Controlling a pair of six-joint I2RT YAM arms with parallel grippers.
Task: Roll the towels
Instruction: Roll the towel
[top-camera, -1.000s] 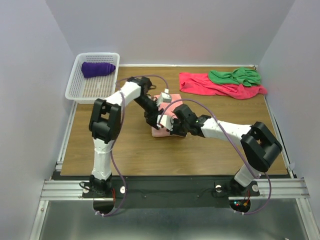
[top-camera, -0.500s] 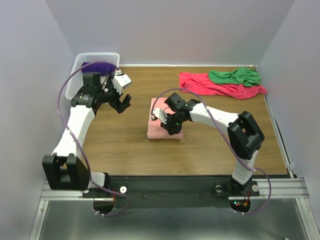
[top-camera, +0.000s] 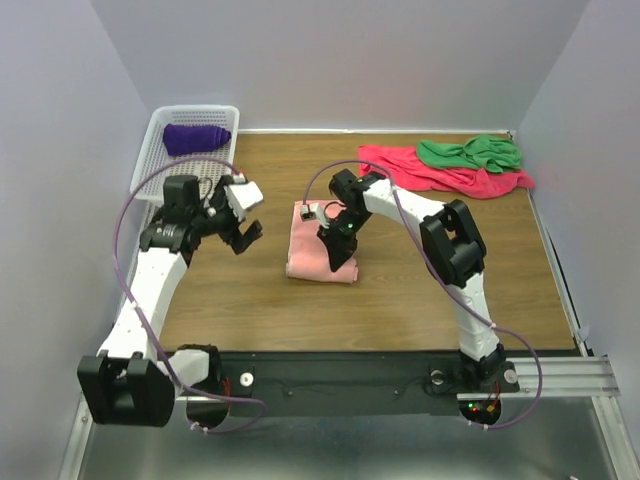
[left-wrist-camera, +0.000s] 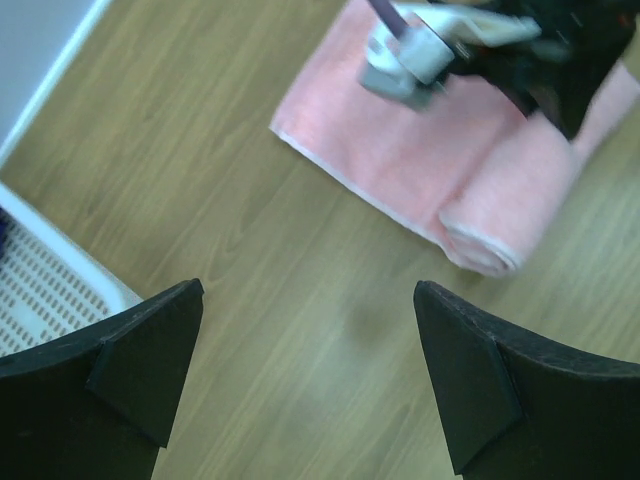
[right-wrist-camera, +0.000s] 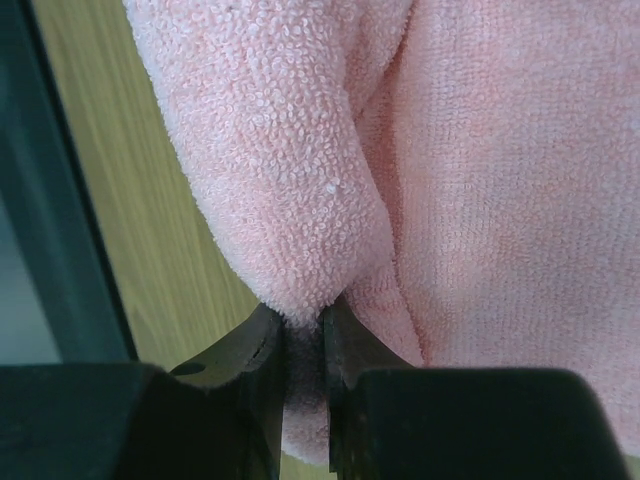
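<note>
The salmon-pink towel (top-camera: 305, 255) lies mid-table, partly rolled, with the roll along its front edge. My right gripper (top-camera: 337, 258) is shut on a fold of it; the right wrist view shows the terry cloth (right-wrist-camera: 300, 150) pinched between my fingertips (right-wrist-camera: 262, 345). My left gripper (top-camera: 249, 219) is open and empty, above bare wood left of the towel. The left wrist view shows the towel (left-wrist-camera: 400, 150) ahead of it. The purple towel (top-camera: 195, 138) lies rolled in the basket. The crimson towel (top-camera: 410, 168) and green towel (top-camera: 470, 152) lie crumpled at the back right.
A white mesh basket (top-camera: 175, 180) stands at the back left, just behind my left gripper; its corner shows in the left wrist view (left-wrist-camera: 50, 290). Grey walls close in the table on three sides.
My left gripper has let go of the pink towel and swung left toward the basket. My right arm has swung round to reach the towel from the back, and the towel has shifted slightly left.
</note>
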